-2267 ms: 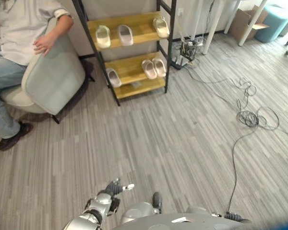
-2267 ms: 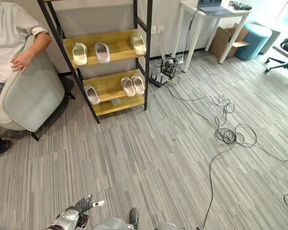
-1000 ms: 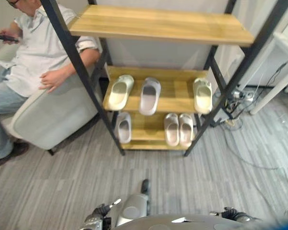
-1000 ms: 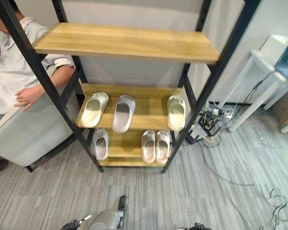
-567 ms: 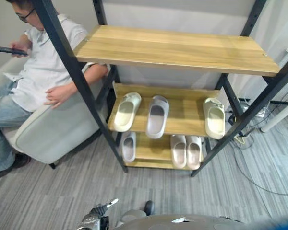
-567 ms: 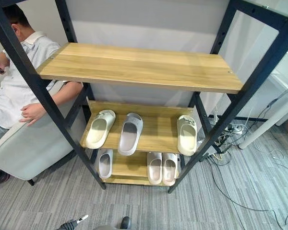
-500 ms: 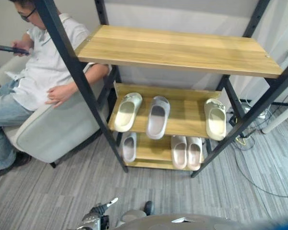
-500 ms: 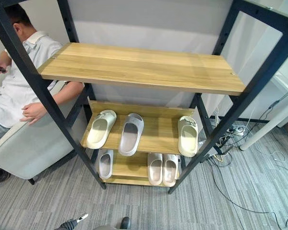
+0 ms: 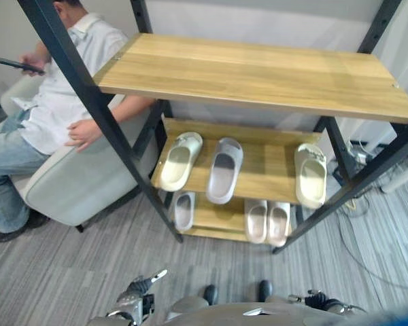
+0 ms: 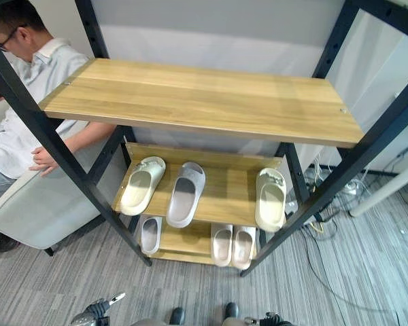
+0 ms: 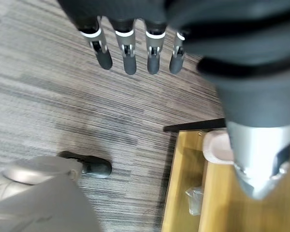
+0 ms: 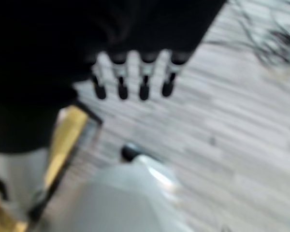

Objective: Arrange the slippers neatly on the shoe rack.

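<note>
1. Scanning left to right: a seated person (image 9: 51, 102) in a pale armchair (image 9: 81, 183) sits at 9 o'clock of the shoe rack (image 9: 258, 68), holding a phone (image 9: 17, 64). The rack is a black frame with wooden shelves, and the top shelf (image 10: 204, 98) is bare.
2. Middle shelf, left to right: cream slipper (image 9: 178, 159), toe angled off toward 1 o'clock; grey slipper (image 9: 222, 170) just beside it, also tilted; second cream slipper (image 9: 311, 174) well apart near the right post, pointing close to 12 o'clock.
3. Bottom shelf: lone grey slipper (image 9: 183, 209) at the left, then a beige pair (image 9: 267, 221) side by side and touching, at 3 o'clock of it.
4. Handling, judged: the slippers look like moulded foam, so they are likely light, somewhat springy and not fragile. The smooth strap may be slick. Best hold is probably a pinch over the strap band, or across the sole at mid-length. A light shoe may skid on the wood if pushed rather than lifted.
5. What looks left to do: the two cream slippers are split apart, and so are the two grey ones, one on each shelf. They want pairing and squaring up.
6. Left hand (image 11: 130, 48): fingers straight and relaxed, holding nothing, hanging low above the striped floor (image 9: 68, 278). A corner of the bottom shelf shows past it in the left wrist view. It sits at 7 o'clock of the rack in the left eye view (image 9: 139, 292).
7. Right hand (image 12: 130, 79): fingers extended, empty, touching nothing, low at 5 o'clock of the rack.
</note>
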{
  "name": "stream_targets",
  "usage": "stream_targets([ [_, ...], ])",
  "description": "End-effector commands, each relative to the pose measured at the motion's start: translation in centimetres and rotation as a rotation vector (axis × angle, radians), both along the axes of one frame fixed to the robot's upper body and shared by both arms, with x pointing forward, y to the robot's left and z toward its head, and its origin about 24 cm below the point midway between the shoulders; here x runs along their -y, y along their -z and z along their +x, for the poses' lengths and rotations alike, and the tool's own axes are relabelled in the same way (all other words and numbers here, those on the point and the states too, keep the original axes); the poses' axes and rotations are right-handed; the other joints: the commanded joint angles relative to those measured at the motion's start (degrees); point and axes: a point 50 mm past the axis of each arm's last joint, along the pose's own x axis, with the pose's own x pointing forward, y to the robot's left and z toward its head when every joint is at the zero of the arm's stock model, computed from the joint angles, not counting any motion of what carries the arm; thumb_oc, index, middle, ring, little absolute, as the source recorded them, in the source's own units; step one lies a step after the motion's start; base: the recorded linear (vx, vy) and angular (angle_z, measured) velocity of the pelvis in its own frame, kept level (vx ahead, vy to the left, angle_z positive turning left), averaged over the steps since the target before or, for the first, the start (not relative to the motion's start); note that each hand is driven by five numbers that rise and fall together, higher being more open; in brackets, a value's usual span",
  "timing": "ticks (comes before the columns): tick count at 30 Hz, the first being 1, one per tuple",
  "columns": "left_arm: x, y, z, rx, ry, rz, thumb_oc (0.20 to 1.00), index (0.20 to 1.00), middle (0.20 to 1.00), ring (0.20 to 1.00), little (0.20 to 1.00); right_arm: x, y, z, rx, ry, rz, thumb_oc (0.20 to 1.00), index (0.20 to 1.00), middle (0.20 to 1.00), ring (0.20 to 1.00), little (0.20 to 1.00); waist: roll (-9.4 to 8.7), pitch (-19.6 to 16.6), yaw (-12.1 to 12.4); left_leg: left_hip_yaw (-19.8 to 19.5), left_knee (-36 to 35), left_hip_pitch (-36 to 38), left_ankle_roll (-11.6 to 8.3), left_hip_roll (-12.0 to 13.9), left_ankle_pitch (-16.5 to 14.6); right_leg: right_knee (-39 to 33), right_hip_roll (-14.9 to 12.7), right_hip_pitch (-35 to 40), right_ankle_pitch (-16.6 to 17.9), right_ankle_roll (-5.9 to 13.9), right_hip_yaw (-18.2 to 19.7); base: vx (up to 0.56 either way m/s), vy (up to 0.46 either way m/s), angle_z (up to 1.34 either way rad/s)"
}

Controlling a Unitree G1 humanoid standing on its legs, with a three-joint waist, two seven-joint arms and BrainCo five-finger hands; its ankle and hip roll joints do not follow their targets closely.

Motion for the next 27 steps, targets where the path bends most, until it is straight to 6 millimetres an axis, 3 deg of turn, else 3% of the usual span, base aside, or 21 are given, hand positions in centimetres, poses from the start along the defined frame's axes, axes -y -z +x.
stream_targets([
  [1, 0.5, -0.3, 1.9, 0.029, 0.052, 0.013, 1.0, 1.0, 1.0, 1.0, 1.0, 1.8, -1.0, 2.4, 0.076, -0.05, -0.068, 1.0, 1.0, 1.0, 1.0, 1.0, 1.91, -0.88, 2.0, 3.85, 4.96, -0.77, -2.39, 1.53, -5.24, 7.02, -0.14, -0.34, -4.28, 3.37, 0.66, 0.02, -0.049, 0.0],
  [4, 0.4, 0.0, 0.8, 0.001, 0.047, 0.02, 1.0, 1.0, 1.0, 1.0, 1.0, 1.3, -2.0, 5.3, 0.191, -0.089, -0.06, 1.0, 1.0, 1.0, 1.0, 1.0, 1.82, -1.63, 2.63, 3.26, 4.24, 0.25, -2.94, 2.13, -5.07, 6.13, 0.36, 1.66, -4.89, 2.79, -0.09, 0.03, -0.059, 0.07],
  [5, 0.4, 0.0, 0.8, 0.001, 0.047, 0.02, 1.0, 1.0, 1.0, 1.0, 1.0, 1.3, -2.0, 5.3, 0.191, -0.089, -0.06, 1.0, 1.0, 1.0, 1.0, 1.0, 1.82, -1.59, 2.62, 3.25, 4.21, 0.3, -2.94, 2.13, -5.06, 6.12, 0.36, 1.71, -4.89, 2.79, -0.1, 0.0, 0.0, 0.0],
  [9, 0.9, 0.0, 0.9, 0.023, 0.044, -0.006, 1.0, 1.0, 1.0, 1.0, 1.0, -0.1, -3.7, 9.1, 0.364, -0.107, 0.004, 1.0, 1.0, 1.0, 1.0, 1.0, 2.1, -1.63, 2.44, 3.3, 2.81, 1.36, -3.14, 2.67, -4.54, 6.25, 0.83, 2.4, -5.49, 2.67, -0.11, -0.01, -0.001, 0.0],
  [10, 0.4, -0.1, 0.9, 0.035, 0.022, -0.003, 1.0, 1.0, 1.0, 1.0, 1.0, 0.9, -5.3, 10.4, 0.447, -0.122, 0.041, 1.0, 1.0, 1.0, 1.0, 1.0, 1.85, -1.77, 1.62, 3.53, 2.67, 0.8, -3.26, 2.67, -3.99, 6.49, 0.85, 1.58, -5.06, 2.75, 0.05, 0.0, 0.0, 0.0],
  [11, 0.3, -0.2, 1.2, 0.059, 0.022, -0.012, 1.0, 1.0, 1.0, 1.0, 1.0, 1.2, -5.7, 10.6, 0.473, -0.133, 0.04, 1.0, 1.0, 1.0, 1.0, 1.0, 1.85, -1.58, 1.55, 3.62, 2.38, 1.43, -3.27, 2.77, -4.28, 6.63, 0.99, 1.94, -5.54, 2.79, 0.05, -0.02, -0.005, 0.04],
  [12, 0.3, -0.2, 1.2, 0.059, 0.022, -0.013, 1.0, 1.0, 1.0, 1.0, 1.0, 1.2, -5.7, 10.6, 0.473, -0.133, 0.04, 1.0, 1.0, 1.0, 1.0, 1.0, 1.87, -1.51, 1.56, 3.63, 2.34, 1.53, -3.27, 2.78, -4.29, 6.64, 1.0, 2.02, -5.57, 2.79, 0.05, -0.07, 0.019, -0.03],
  [13, 1.2, -0.1, 1.5, 0.086, 0.047, -0.074, 1.0, 1.0, 1.0, 1.0, 1.0, 2.1, -4.1, 5.8, 0.411, 0.091, 0.267, 1.0, 1.0, 1.0, 1.0, 1.0, 2.42, -0.66, -0.33, 4.58, 2.37, 1.22, -3.18, 2.87, -3.87, 7.4, 1.26, 1.03, -5.32, 2.91, 0.75, -0.1, 0.035, -0.11],
  [14, 0.8, -0.2, 1.4, 0.091, 0.037, -0.06, 1.0, 1.0, 1.0, 1.0, 1.0, 1.1, -5.1, 8.1, 0.52, 0.114, 0.311, 1.0, 1.0, 1.0, 1.0, 1.0, 2.55, -0.57, -0.09, 4.76, 2.35, 1.24, -3.19, 2.94, -3.82, 7.61, 1.52, 0.64, -5.32, 2.85, 1.1, -0.1, 0.035, -0.15],
  [15, 0.8, -0.2, 1.4, 0.092, 0.037, -0.06, 1.0, 1.0, 1.0, 1.0, 1.0, 1.1, -5.1, 8.1, 0.521, 0.114, 0.312, 1.0, 1.0, 1.0, 1.0, 1.0, 2.55, -0.52, -0.09, 4.79, 2.36, 1.28, -3.2, 2.94, -3.84, 7.65, 1.53, 0.65, -5.35, 2.85, 1.13, -0.04, 0.02, -0.29],
  [16, 1.0, -0.1, 1.3, 0.091, 0.031, -0.069, 1.0, 1.0, 1.0, 1.0, 1.0, 2.4, -4.5, 6.0, 0.416, -0.05, 0.147, 1.0, 1.0, 1.0, 1.0, 1.0, 2.49, -0.27, -0.38, 4.73, 2.34, 1.25, -3.19, 2.88, -3.94, 7.88, 1.57, 0.45, -5.44, 2.94, 1.18, -0.06, 0.058, -0.39],
  [17, 2.2, 0.2, 1.0, 0.074, 0.084, -0.112, 1.0, 1.0, 1.0, 1.0, 1.0, 2.0, -3.4, 3.8, 0.353, -0.069, 0.173, 1.0, 1.0, 1.0, 1.0, 1.0, 3.17, 0.48, -1.44, 5.52, 2.21, 1.33, -2.95, 2.87, -3.75, 8.46, 1.65, -0.15, -5.28, 3.15, 1.79, -0.07, 0.066, -0.33],
  [19, 1.8, 0.1, 1.1, 0.068, 0.071, -0.096, 1.0, 1.0, 1.0, 1.0, 1.0, 2.7, -3.1, 4.0, 0.293, -0.108, 0.092, 1.0, 1.0, 1.0, 1.0, 1.0, 3.12, 0.58, -1.5, 5.48, 2.15, 1.35, -2.89, 2.86, -3.77, 8.73, 1.74, -0.35, -5.19, 3.13, 1.87, -0.04, 0.037, -0.13],
  [21, 1.3, -0.1, 1.8, 0.085, 0.054, -0.08, 1.0, 1.0, 1.0, 1.0, 1.0, 1.3, -3.3, 4.6, 0.322, -0.154, 0.096, 1.0, 1.0, 1.0, 1.0, 1.0, 2.99, 0.83, -1.47, 5.38, 1.75, 1.19, -2.81, 2.81, -3.47, 9.02, 1.61, -0.87, -5.07, 3.12, 2.07, -0.04, 0.016, -0.18],
  [24, 1.4, -0.2, 2.2, 0.097, 0.055, -0.083, 1.0, 1.0, 1.0, 1.0, 1.0, -0.5, -3.3, 3.9, 0.333, -0.224, 0.137, 1.0, 1.0, 1.0, 1.0, 1.0, 2.64, 1.38, -1.5, 5.3, 1.7, 0.83, -2.61, 2.63, -3.31, 9.68, 1.67, -1.61, -5.08, 3.21, 2.55, -0.04, 0.012, -0.02],
  [27, 0.9, -0.3, 2.0, 0.093, 0.06, -0.063, 1.0, 1.0, 1.0, 1.0, 1.0, -1.4, -4.0, 4.3, 0.383, -0.282, 0.16, 1.0, 1.0, 1.0, 1.0, 1.0, 2.58, 2.24, -1.5, 5.36, 1.79, 0.55, -2.26, 2.52, -3.27, 10.67, 1.78, -2.27, -5.3, 3.38, 3.15, -0.03, 0.015, -0.01],
])
